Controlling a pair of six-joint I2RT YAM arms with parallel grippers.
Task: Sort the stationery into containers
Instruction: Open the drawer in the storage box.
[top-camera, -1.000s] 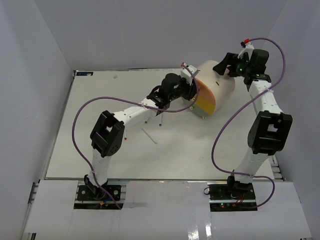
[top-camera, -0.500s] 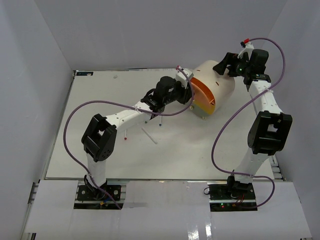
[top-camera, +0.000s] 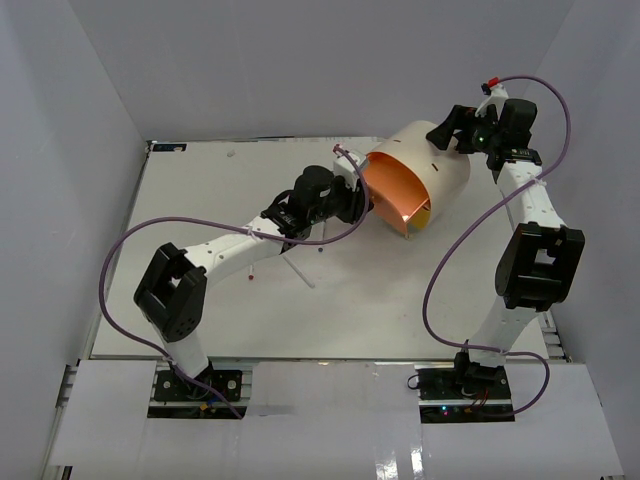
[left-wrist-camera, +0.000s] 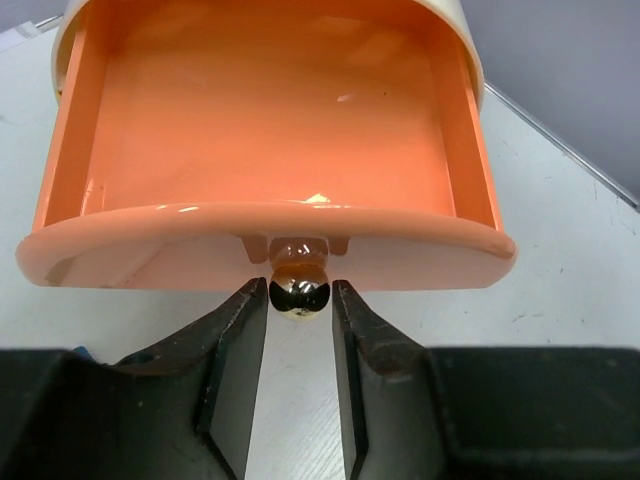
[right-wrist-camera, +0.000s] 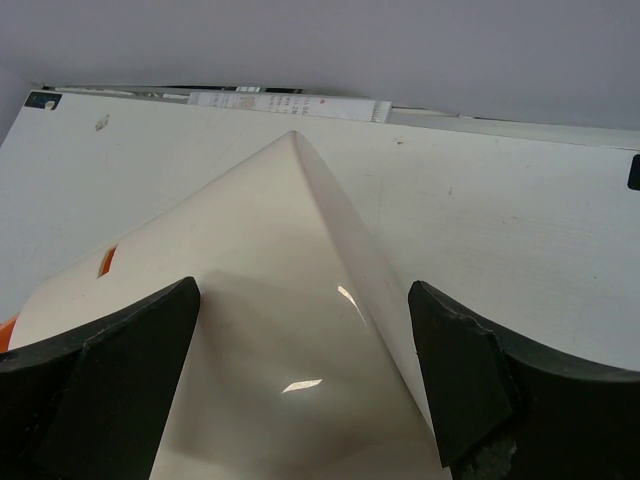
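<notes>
At the bench's far side, the left gripper (left-wrist-camera: 300, 330) lets go of the brass knob (left-wrist-camera: 299, 291) of the orange drawer (left-wrist-camera: 270, 150), open and empty; right gripper (right-wrist-camera: 300, 385), spread, straddles the organiser (top-camera: 430, 160); pens (top-camera: 299, 271) lie unsorted

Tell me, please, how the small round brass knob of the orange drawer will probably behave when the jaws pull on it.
The small round brass knob looks polished and mirror-like, so it may slip out of the flat black fingers of the left gripper. Being a ball on a short neck, it is probably stiff. The glossy orange drawer looks empty, so it likely slides lightly.
</notes>
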